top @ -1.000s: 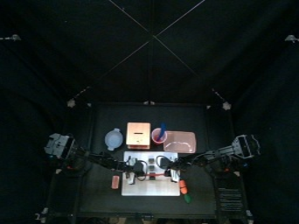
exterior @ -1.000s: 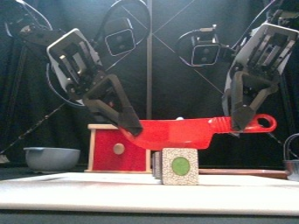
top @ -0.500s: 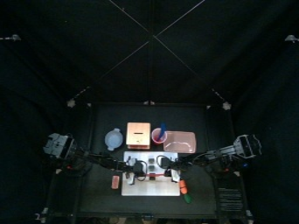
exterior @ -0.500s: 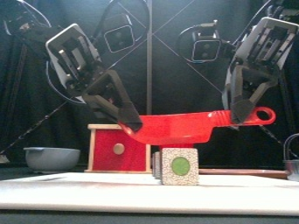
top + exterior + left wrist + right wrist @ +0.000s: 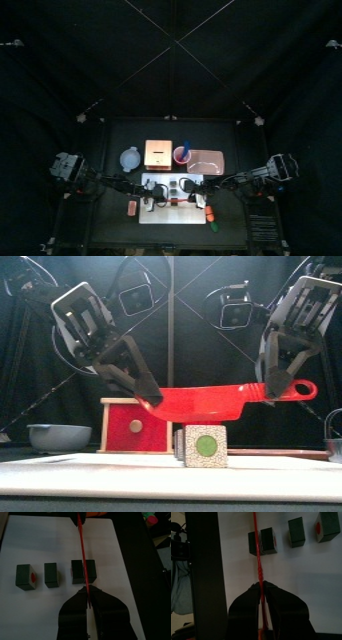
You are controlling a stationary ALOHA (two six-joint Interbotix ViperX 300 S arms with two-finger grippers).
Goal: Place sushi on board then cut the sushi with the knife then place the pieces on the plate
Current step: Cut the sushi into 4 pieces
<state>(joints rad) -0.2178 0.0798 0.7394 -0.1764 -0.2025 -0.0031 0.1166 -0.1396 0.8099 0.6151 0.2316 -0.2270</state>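
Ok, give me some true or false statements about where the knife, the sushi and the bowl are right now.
1. The left gripper and the right gripper are both shut on the red knife. True.
2. The sushi sits in the blue-grey bowl. False: it stands on the white board; the bowl is off to one side.
3. Two pieces lie apart from the larger block. True.
4. The knife lies flat on the board. False: it is held up on edge over the larger block.
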